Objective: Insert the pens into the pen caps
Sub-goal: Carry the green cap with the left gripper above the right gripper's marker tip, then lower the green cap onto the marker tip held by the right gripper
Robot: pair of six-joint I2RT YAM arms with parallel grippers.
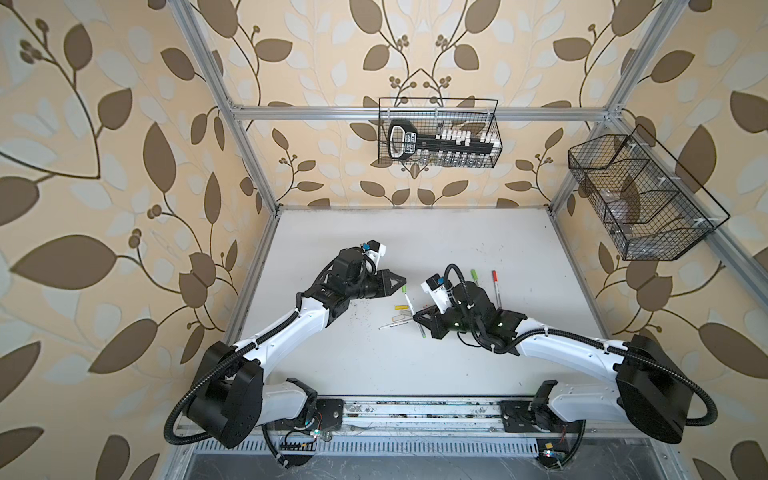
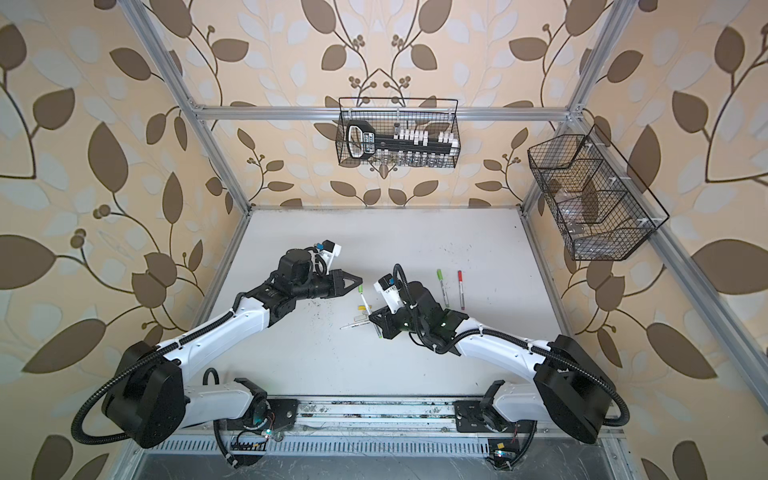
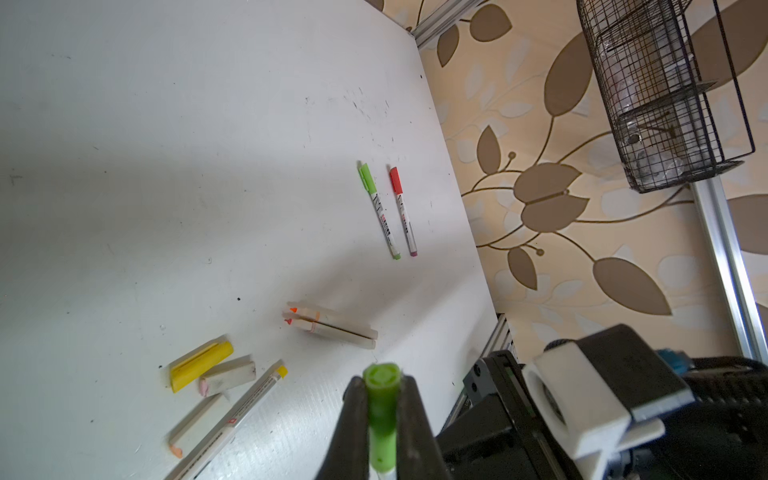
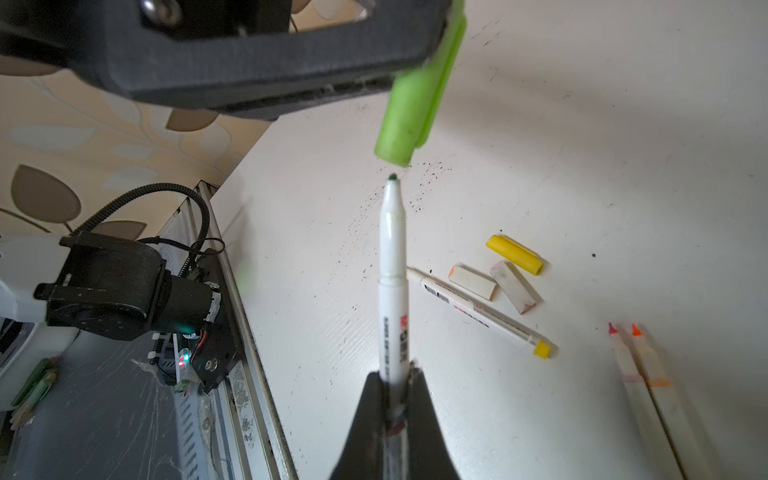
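Scuffed white table (image 1: 415, 232), leaf wallpaper (image 1: 104, 174) around; mid-frame in both top views, left gripper (image 1: 403, 285) clenches a green cap (image 4: 409, 112), right gripper (image 1: 417, 318) grasps a white pen (image 4: 392, 249), tip just short of it

Above a white table (image 2: 415, 249), a green cap (image 2: 360, 288) is pinched by the left gripper (image 2: 360, 282), just beside the tip of a white pen (image 2: 367, 306) clamped in the right gripper (image 2: 372, 317); a green pen (image 2: 442, 286) and a red pen (image 2: 461, 289) are laid side by side nearby.
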